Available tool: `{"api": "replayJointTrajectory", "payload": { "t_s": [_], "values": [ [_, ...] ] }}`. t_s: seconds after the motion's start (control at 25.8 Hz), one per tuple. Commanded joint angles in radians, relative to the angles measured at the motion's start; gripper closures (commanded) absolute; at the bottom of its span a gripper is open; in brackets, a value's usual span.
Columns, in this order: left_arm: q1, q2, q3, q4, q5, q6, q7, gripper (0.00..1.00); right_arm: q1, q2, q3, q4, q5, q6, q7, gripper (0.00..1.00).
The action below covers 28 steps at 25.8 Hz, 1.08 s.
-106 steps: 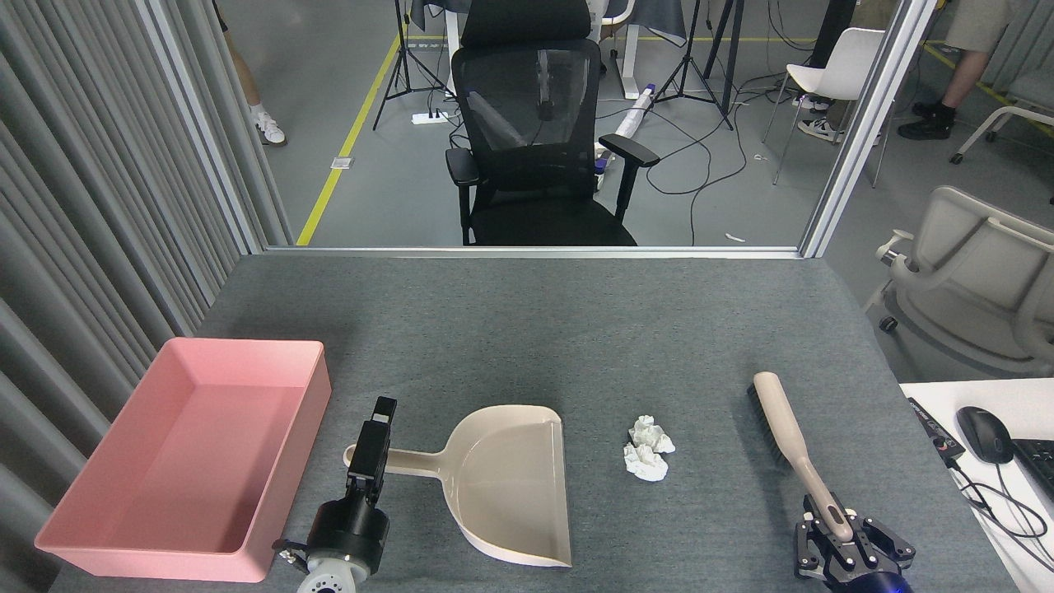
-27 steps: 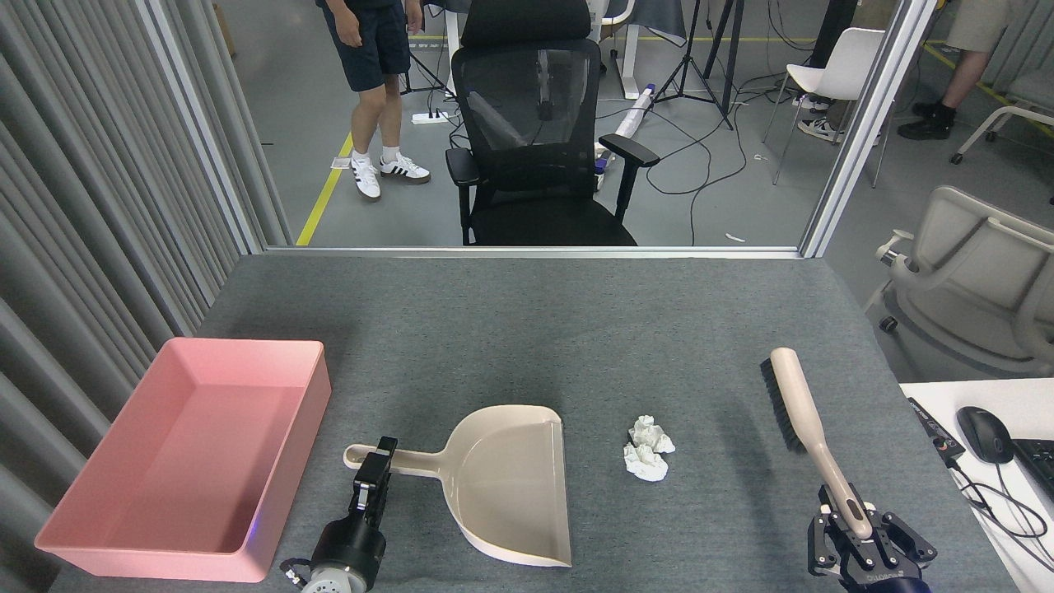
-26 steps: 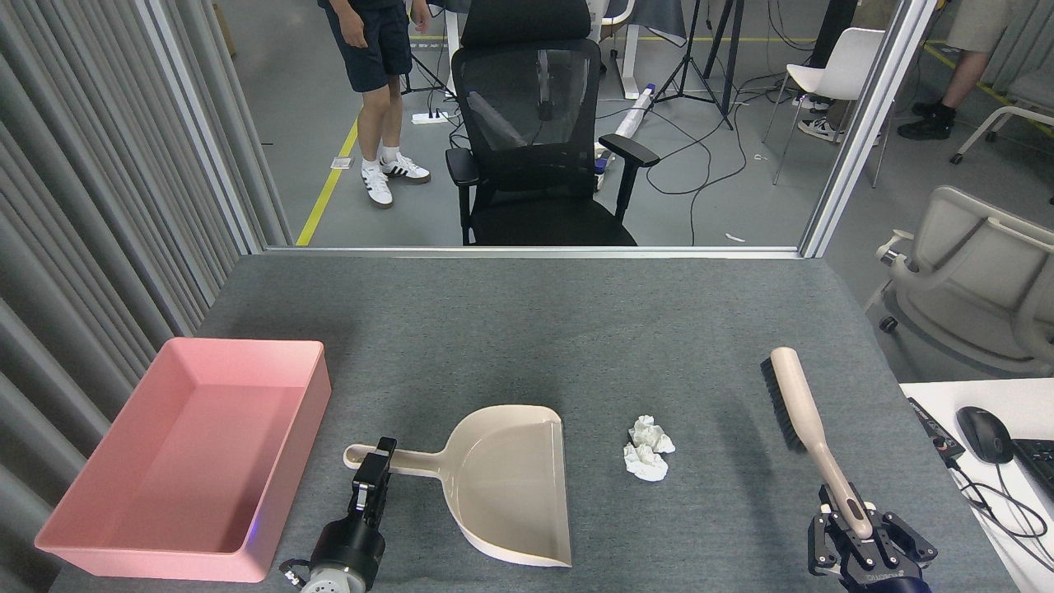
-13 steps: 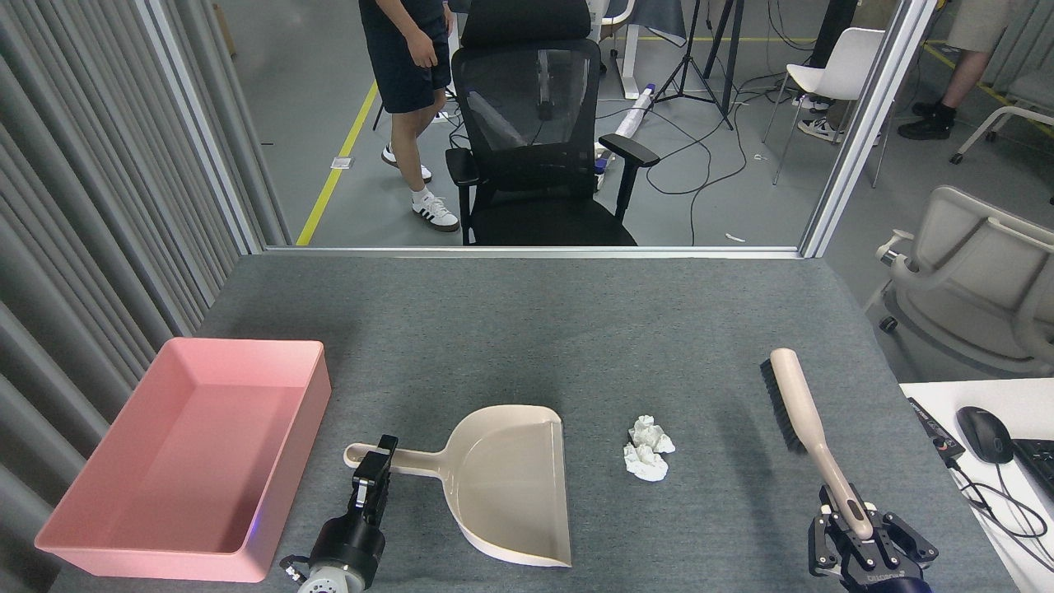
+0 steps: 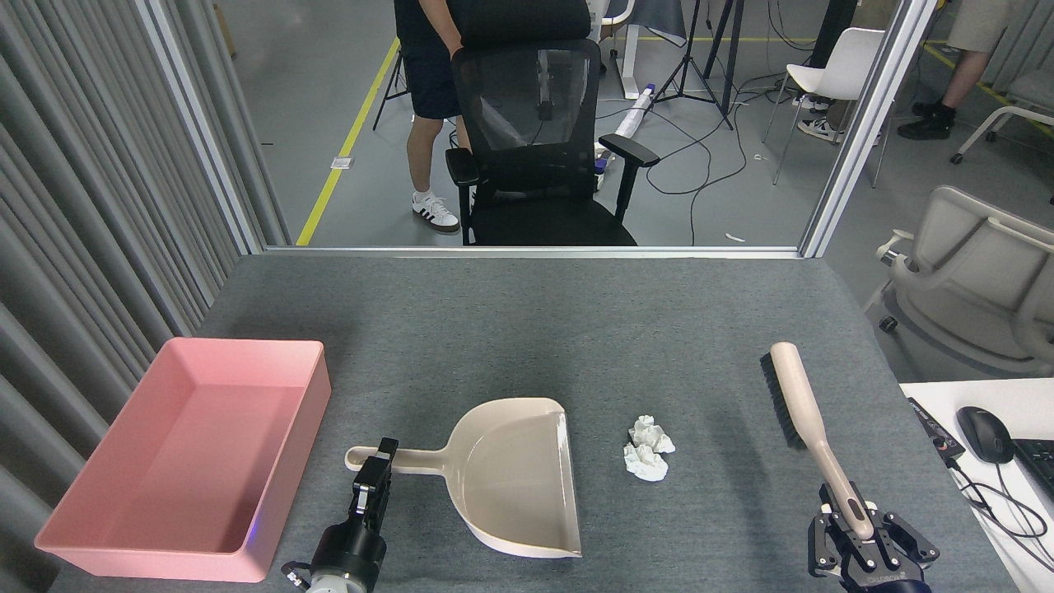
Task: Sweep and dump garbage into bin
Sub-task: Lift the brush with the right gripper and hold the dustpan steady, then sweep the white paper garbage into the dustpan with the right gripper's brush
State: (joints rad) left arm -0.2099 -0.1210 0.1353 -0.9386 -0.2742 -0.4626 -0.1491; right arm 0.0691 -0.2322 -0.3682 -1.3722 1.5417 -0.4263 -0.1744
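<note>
We have a single view, taken from our own head, looking forward and down over the grey table (image 5: pixel 576 329). Our two arms enter at the bottom edge, so the table's near part lies close below us, while its far edge meets a glass partition (image 5: pixel 865 123) higher in the frame. Beyond that the camera reaches across a room floor to a black office chair (image 5: pixel 535 140) and a person's legs (image 5: pixel 428 148). No second view overlaps this one
</note>
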Motion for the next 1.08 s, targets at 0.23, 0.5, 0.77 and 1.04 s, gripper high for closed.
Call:
{"api": "replayJointTrajectory", "payload": {
  "t_s": [0.23,0.5,0.77,1.04],
  "values": [
    [0.000,0.001,0.000,0.003,-0.040,-0.073,0.000,0.92,0.057,0.068,0.006,-0.031,0.000,-0.009,-0.007,0.68],
    [0.000,0.000,0.000,-0.002,-0.184,-0.140,0.005,0.94,0.089,0.094,0.008,-0.031,0.000,-0.006,-0.007,0.68],
    [-0.008,0.000,0.001,-0.002,-0.280,-0.137,0.008,0.94,0.089,0.122,0.025,-0.024,0.014,0.004,0.001,0.68],
    [-0.016,0.004,0.001,-0.037,-0.373,-0.090,0.019,0.94,0.084,0.162,0.092,-0.016,0.014,0.012,0.003,0.68]
  ]
}}
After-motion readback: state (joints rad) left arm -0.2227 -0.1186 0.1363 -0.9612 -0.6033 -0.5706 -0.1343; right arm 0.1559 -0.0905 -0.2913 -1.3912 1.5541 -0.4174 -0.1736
